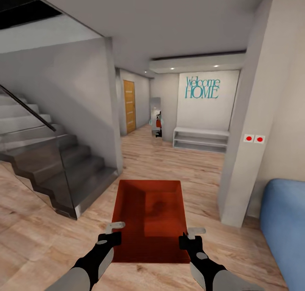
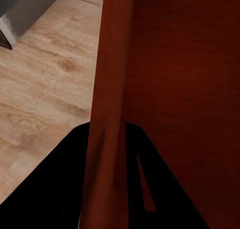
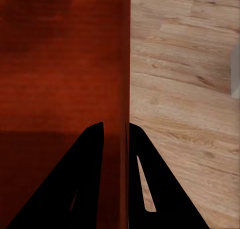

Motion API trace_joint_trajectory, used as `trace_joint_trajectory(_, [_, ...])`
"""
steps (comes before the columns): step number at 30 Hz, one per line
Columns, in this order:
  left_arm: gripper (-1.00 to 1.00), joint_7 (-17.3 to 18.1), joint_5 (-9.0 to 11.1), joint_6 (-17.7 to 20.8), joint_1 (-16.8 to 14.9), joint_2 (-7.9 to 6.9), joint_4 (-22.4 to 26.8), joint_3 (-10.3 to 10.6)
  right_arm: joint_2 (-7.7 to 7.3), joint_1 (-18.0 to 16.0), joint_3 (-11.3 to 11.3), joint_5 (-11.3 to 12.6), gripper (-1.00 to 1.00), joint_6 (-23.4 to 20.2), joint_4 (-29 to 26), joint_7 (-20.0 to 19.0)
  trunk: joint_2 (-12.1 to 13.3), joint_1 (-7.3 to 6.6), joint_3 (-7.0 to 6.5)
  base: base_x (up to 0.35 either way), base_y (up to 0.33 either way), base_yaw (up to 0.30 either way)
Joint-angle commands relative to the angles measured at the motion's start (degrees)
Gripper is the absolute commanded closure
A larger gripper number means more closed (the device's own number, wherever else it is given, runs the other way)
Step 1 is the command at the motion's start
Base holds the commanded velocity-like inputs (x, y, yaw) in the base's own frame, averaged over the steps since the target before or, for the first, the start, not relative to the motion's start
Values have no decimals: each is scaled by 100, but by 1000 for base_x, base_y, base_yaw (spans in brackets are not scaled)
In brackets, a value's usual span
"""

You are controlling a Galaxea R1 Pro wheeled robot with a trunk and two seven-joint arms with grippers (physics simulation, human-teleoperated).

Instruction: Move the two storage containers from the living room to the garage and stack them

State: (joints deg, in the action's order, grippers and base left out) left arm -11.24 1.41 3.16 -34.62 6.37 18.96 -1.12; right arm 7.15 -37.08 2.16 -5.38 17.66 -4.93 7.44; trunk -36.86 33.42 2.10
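We hold one storage container point(image 1: 148, 217) level over the wood floor point(image 1: 38, 223). Our left gripper point(image 1: 115, 228) pinches its left wall, our right gripper point(image 1: 195, 233) the right wall, stairs point(image 1: 55, 164) alongside.

Teal lettering "Welcome HOME" point(image 1: 202, 87) on white wall panel point(image 1: 207, 113) above the low shelf point(image 1: 201, 139)

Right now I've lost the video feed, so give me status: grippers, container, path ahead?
Left gripper and right gripper each shut on a side wall of the storage container. Container carried over wood floor. Hallway ahead open; staircase left, sofa right.
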Motion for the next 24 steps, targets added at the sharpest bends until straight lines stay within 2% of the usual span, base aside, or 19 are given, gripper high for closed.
trace_joint_trajectory(1, [100, -37, 61, 36, -1, -4, -7, -46, -18, -9, 241, -68, 100, 62, -17, 29, -9, 5, 10, 322, 0, 0])
trace_joint_trajectory(24, [100, -36, 61, 34, -1, -5, -7, -46, -12, -9, 241, -68, 100, 62, -17, 29, -9, 5, 10, 321, 0, 0])
